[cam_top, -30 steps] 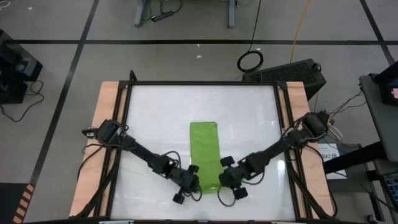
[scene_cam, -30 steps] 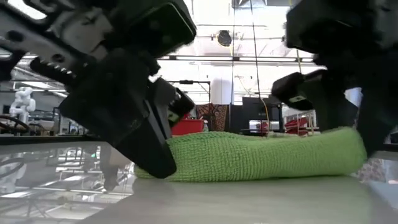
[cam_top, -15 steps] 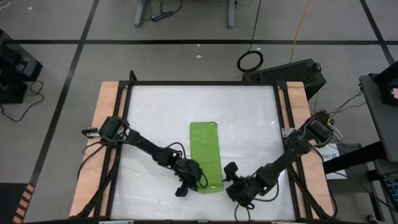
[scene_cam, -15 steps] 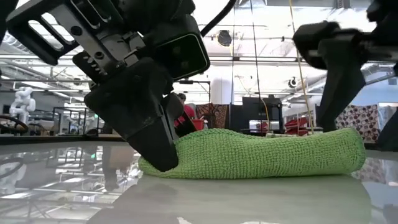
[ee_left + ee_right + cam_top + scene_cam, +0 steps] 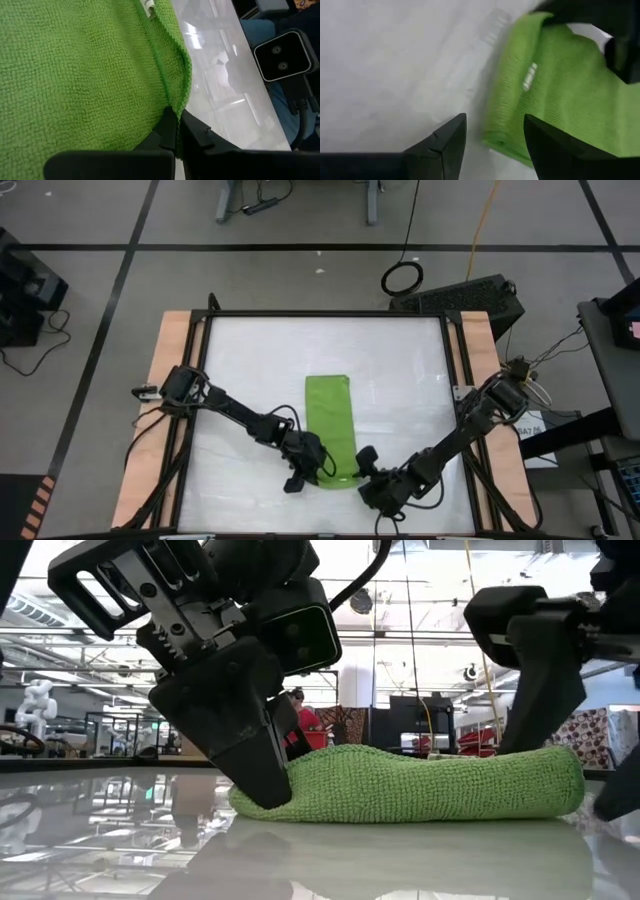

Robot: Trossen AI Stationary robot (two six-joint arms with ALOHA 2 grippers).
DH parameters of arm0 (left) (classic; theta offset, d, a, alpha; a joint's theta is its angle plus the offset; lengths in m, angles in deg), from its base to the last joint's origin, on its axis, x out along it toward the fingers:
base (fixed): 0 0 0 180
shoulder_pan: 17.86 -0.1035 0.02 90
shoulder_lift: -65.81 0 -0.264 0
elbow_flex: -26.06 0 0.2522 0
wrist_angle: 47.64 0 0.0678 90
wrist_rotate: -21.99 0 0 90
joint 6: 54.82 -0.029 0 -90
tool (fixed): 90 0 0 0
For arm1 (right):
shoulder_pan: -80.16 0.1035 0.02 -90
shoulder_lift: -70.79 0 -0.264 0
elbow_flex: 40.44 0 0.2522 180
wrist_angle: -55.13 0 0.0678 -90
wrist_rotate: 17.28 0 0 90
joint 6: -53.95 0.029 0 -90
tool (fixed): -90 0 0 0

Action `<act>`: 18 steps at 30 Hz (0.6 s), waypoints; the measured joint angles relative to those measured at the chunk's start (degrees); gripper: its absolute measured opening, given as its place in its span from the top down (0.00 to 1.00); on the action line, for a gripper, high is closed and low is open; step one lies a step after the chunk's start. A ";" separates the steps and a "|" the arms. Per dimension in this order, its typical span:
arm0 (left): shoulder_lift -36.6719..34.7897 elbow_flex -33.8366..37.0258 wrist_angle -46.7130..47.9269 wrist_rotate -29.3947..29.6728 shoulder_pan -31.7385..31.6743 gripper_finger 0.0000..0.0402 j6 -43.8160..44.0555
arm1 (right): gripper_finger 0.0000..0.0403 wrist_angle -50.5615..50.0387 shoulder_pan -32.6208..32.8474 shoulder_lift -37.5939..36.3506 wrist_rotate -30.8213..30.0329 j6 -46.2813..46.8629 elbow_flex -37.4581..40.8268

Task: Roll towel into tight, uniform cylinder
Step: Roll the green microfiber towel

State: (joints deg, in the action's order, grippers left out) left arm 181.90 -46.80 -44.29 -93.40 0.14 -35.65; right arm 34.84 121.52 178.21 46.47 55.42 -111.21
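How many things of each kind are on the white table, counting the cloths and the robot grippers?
Lime-green soft fabric towel, folded into a long strip: 1
Dark two-finger grippers: 2, the left gripper shut on the towel's near edge, the right gripper open beside it
Total: 3

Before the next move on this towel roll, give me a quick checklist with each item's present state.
1. Left gripper shut on an edge of the small lime-green cloth towel: ok, the left wrist view shows fabric pinched between its fingers.
2. Right gripper has the towel's other near corner: not ok, it is open, with the towel's corner between its fingers but not yet gripped.
3. Towel folded into a narrow strip, lengthwise on the white tabletop: ok.
4. Rolling started: not ok, the low view shows only a flat folded stack.
5. Both grippers at the strip's near end: ok.
6. Fold edges aligned evenly: cannot tell.
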 joint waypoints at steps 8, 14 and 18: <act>-0.02 0.00 -0.45 -1.50 -0.42 0.98 1.53 | 0.67 2.66 -0.50 1.83 -0.33 1.51 0.02; -0.05 -0.02 -0.61 -1.66 -0.39 0.97 2.69 | 0.96 2.22 -1.66 1.81 5.65 5.83 -0.05; -0.76 0.04 -0.60 -1.78 -0.32 0.88 2.02 | 0.97 1.91 -3.08 1.66 10.42 11.69 -0.11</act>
State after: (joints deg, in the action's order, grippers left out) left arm 181.14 -46.75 -44.90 -95.17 -0.18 -33.62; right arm 36.75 118.44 179.87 56.89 67.11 -111.32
